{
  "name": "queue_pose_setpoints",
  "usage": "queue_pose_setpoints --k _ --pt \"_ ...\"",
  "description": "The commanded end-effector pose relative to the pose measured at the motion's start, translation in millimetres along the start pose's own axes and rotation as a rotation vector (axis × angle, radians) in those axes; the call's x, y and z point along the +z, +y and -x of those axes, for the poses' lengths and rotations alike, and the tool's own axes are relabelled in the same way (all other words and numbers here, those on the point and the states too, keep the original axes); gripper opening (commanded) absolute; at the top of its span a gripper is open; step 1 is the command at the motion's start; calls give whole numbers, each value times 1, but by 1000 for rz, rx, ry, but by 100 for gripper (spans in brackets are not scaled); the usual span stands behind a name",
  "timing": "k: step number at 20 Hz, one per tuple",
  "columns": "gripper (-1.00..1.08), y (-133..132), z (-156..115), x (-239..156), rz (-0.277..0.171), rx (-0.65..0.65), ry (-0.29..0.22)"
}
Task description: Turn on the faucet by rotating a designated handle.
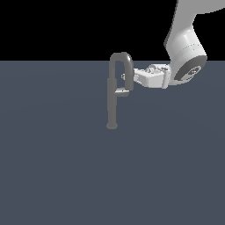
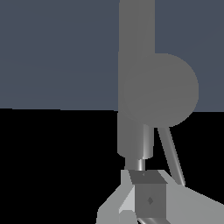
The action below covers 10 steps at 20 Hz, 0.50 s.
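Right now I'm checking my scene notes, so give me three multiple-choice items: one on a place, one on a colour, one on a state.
1. In the exterior view, the gripper approaches the faucet from:
A. that view's right
B. that view's left
C. below

2. The faucet's colour:
A. red
B. matte grey
C. yellow

3. The faucet post stands:
A. toppled flat
B. upside down
C. upright

Answers: 1 A, the white arm reaches in from the right. 2 B, post and spout render grey. 3 C, the post rises straight from the floor.

faucet (image 2: pixel 140 87) close ahead | pincer (image 2: pixel 146 197) fingers at its post
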State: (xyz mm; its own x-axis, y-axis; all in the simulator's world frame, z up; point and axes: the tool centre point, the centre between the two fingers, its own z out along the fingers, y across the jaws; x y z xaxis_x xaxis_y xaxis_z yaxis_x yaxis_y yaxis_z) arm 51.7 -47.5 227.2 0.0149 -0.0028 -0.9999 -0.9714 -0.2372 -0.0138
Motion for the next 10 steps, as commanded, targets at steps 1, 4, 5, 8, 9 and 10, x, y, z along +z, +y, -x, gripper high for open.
queue_pose_setpoints --k 1,4,5,8,9,10 --pt "-100 11 -2 0 6 11 -6" --pt "-100 16 -1 0 6 11 -6" --pt "-100 9 3 0 2 -3 1" --pt "-100 18 -2 0 3 1 -1" --pt "-100 21 -3 0 3 2 -2" --pt "-100 24 -5 0 4 3 -2"
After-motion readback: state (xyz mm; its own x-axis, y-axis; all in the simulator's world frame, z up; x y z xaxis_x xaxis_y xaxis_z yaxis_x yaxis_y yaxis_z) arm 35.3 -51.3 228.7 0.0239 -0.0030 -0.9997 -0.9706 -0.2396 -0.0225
